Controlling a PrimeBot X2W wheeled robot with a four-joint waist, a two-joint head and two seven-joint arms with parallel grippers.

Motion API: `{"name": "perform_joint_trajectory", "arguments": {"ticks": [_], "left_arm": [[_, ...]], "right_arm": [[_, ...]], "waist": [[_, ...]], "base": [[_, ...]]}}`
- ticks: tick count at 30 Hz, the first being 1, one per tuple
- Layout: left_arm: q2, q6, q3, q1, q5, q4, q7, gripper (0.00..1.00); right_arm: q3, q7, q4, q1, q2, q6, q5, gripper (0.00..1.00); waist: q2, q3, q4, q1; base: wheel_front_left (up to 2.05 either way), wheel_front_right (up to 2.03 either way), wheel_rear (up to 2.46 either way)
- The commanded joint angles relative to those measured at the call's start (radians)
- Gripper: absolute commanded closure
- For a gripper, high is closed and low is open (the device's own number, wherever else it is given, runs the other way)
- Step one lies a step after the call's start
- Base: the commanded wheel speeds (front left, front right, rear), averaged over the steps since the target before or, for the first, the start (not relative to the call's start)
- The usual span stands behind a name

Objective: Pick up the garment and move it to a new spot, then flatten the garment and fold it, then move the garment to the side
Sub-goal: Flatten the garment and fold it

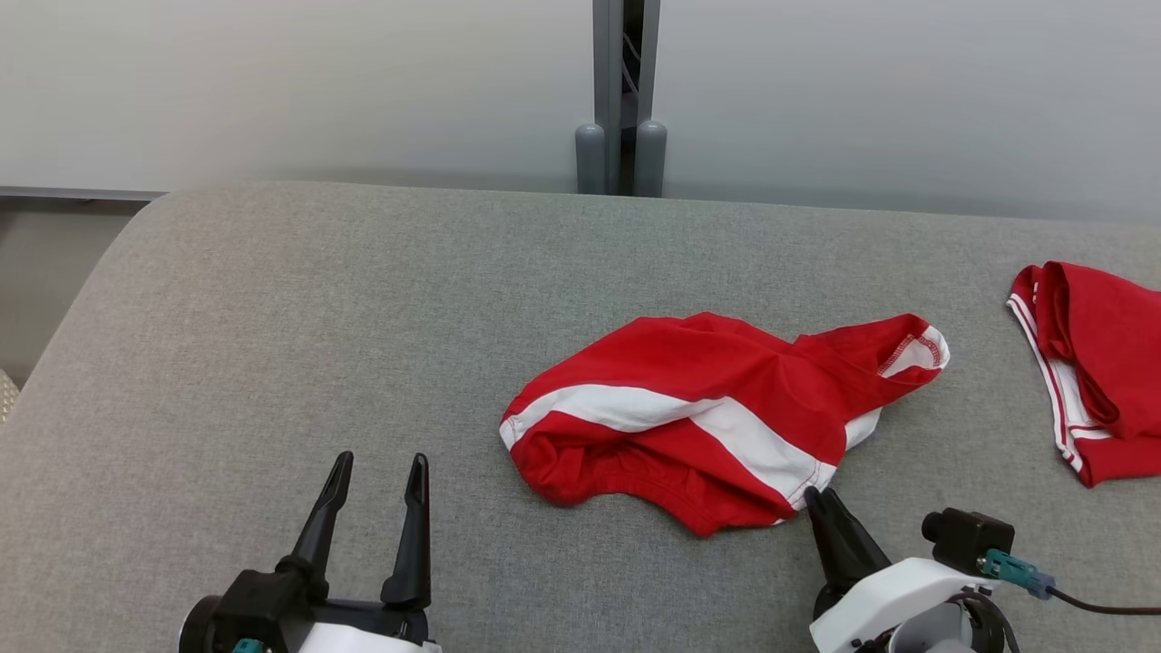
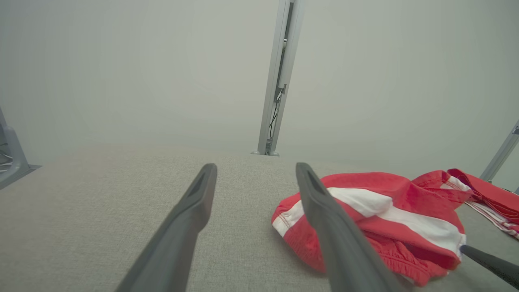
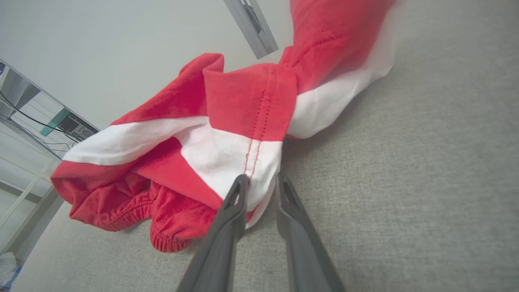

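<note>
Grey fabric surface (image 1: 363, 317), pale plain wall (image 1: 272, 82), grey metal post (image 1: 621, 91) behind

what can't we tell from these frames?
- How many layers the right gripper pinches: right wrist view, the garment's own folds cover them.
- Full shape of the second red garment: head view, cut off by the right edge.
- Part of the garment: left wrist view, a finger of the left gripper covers it.
- Garment's front or back: crumpled, all views.

On cushion (image 1: 317, 345): garment (image 1: 698, 413) centre, second garment (image 1: 1102, 363) right, well apart; post (image 1: 621, 91) behind cushion.
</note>
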Motion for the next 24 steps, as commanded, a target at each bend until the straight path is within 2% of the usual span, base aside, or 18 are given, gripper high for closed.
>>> {"name": "perform_joint_trajectory", "arguments": {"ticks": [1, 2, 14, 15, 16, 17, 24], "left_arm": [[0.003, 0.003, 0.001, -0.016, -0.005, -0.002, 0.001, 0.0], [0.003, 0.003, 0.002, -0.016, -0.006, -0.002, 0.001, 0.0], [0.003, -0.001, 0.011, -0.01, -0.01, -0.002, 0.001, 0.0], [0.003, -0.001, 0.01, -0.009, -0.009, -0.003, 0.001, 0.0], [0.003, -0.001, 0.007, -0.01, -0.01, -0.003, 0.001, 0.0], [0.004, -0.002, 0.006, -0.014, -0.01, -0.003, 0.001, 0.0], [0.004, -0.009, -0.01, -0.036, -0.001, -0.001, 0.001, 0.0]], "right_arm": [[0.002, 0.0, 0.004, -0.013, -0.007, 0.0, 0.006, 0.8], [0.004, 0.0, 0.009, -0.017, -0.007, 0.0, 0.011, 1.0], [-0.054, 0.0, -0.054, 0.017, -0.08, 0.0, 0.023, 1.0], [-0.046, 0.0, -0.072, 0.015, -0.078, 0.0, 0.038, 0.81], [-0.028, 0.0, -0.086, 0.017, -0.077, 0.0, 0.054, 0.12], [-0.007, 0.0, -0.098, 0.017, -0.082, 0.0, 0.064, 0.0], [0.075, 0.0, -0.096, -0.013, -0.095, 0.0, 0.129, 0.0]], "waist": [[0.0, 0.001, -0.001, 0.0], [0.0, 0.001, -0.002, 0.0], [0.0, -0.011, -0.028, 0.0], [0.0, -0.009, -0.03, 0.0], [0.0, -0.006, -0.029, 0.0], [0.0, -0.002, -0.028, 0.0], [0.0, 0.017, 0.002, 0.0]], "base": [[0.0, 0.0, 0.0], [0.0, 0.0, 0.0], [0.0, 0.0, 0.0], [0.0, 0.0, 0.0], [0.0, 0.0, 0.0], [0.0, 0.0, 0.0], [0.0, 0.0, 0.0]]}}
